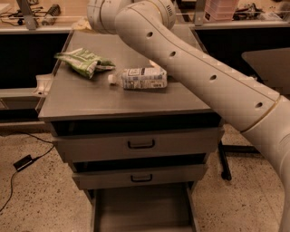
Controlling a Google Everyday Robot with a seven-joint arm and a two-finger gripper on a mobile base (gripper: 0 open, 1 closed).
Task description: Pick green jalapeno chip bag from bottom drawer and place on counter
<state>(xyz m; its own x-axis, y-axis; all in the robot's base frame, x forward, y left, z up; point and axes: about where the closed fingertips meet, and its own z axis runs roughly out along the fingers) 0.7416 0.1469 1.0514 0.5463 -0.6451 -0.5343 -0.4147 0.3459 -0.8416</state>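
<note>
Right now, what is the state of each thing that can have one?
Chip bag: lying on the counter, nothing holding it.
Bottle: on its side beside the bag.
Bottom drawer: open, nothing seen inside.
Two upper drawers: pulled out a little.
Hand: not in view; the arm runs off the top edge.

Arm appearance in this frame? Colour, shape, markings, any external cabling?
The arm is a thick, smooth off-white tube with a rounded joint housing at the top edge. A row of small dark round holes runs along it, and a thin yellowish seam rings it near the right. No external cables show. The gripper is out of sight beyond that housing.
</note>
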